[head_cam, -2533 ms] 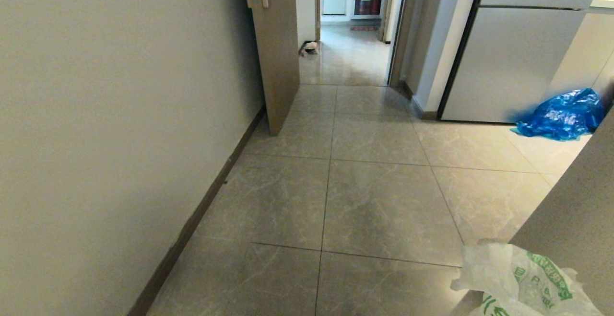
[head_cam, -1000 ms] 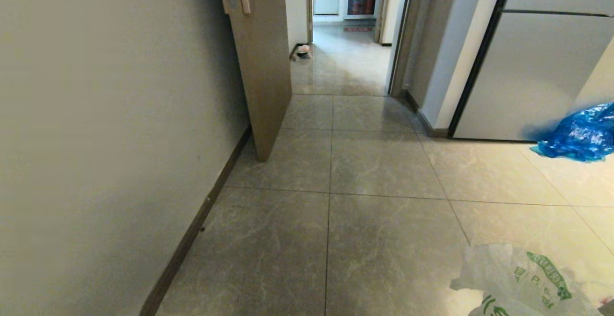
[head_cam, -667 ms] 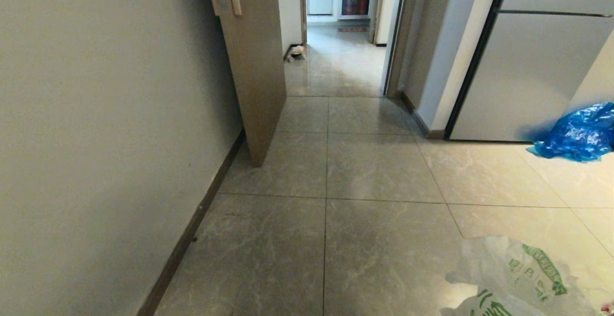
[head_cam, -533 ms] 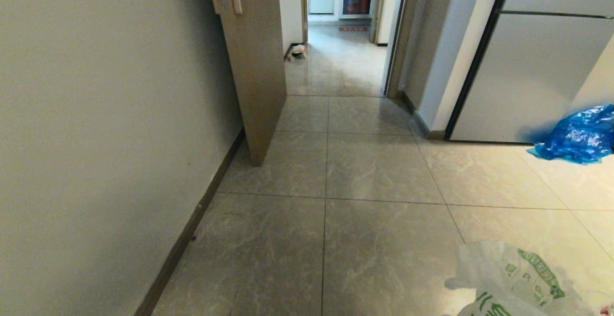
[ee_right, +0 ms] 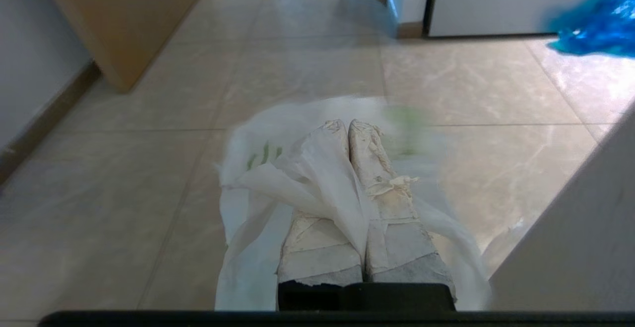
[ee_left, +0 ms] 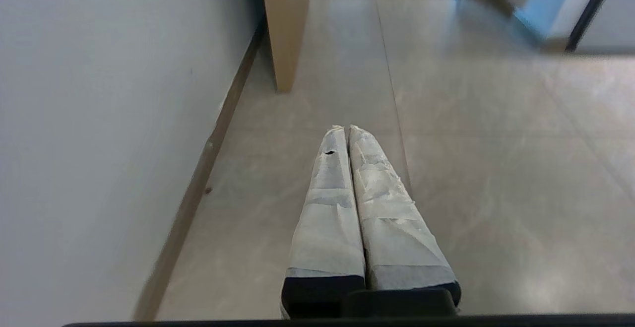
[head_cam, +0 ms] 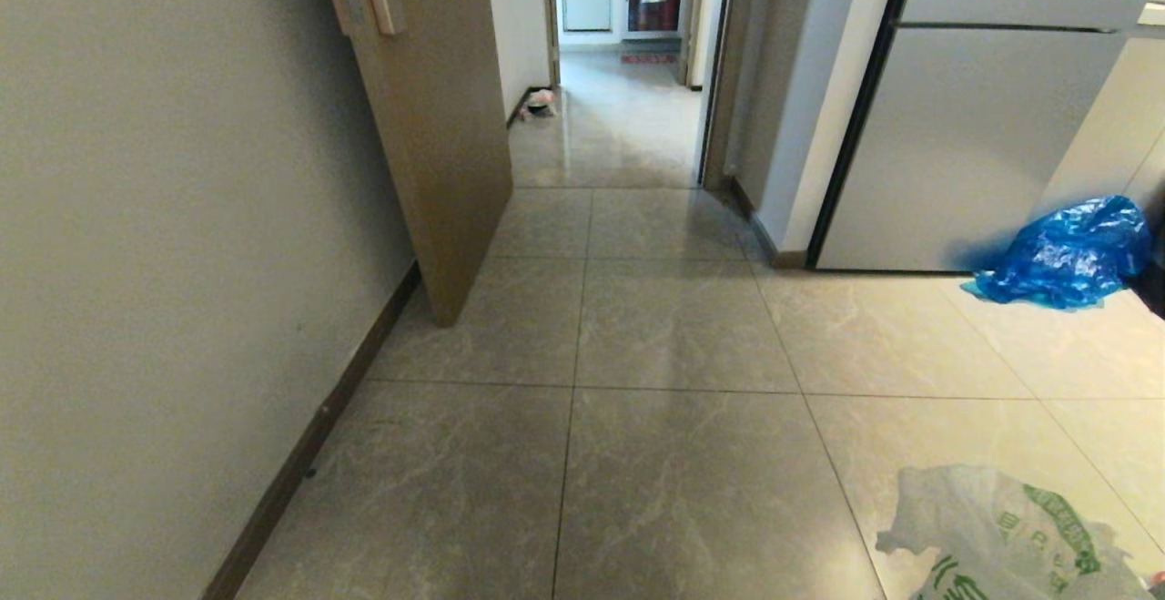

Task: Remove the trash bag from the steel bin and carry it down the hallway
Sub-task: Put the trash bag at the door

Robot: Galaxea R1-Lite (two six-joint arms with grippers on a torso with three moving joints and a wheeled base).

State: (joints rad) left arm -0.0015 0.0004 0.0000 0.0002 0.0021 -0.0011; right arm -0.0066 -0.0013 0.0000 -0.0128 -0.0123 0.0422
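The trash bag (head_cam: 1001, 536), thin white plastic with green print, hangs at the lower right of the head view above the hallway floor (head_cam: 673, 327) of grey marble-look tiles. In the right wrist view the trash bag (ee_right: 258, 168) drapes over my taped fingers, and my right gripper (ee_right: 346, 124) is shut on a fold of it. My left gripper (ee_left: 346, 128) is shut with nothing in it, held over the tiles near the left wall. The steel bin is out of view.
An open brown door (head_cam: 437, 154) juts from the left wall (head_cam: 164, 218). Past it a doorway (head_cam: 619, 108) leads on, with a small object (head_cam: 539, 105) by the wall. A grey fridge (head_cam: 965, 127) and a blue plastic bag (head_cam: 1065, 254) stand right.
The whole head view has shifted: the door and doorway have come nearer and slid left, so the camera has moved forward. The trash bag stays at the lower right.
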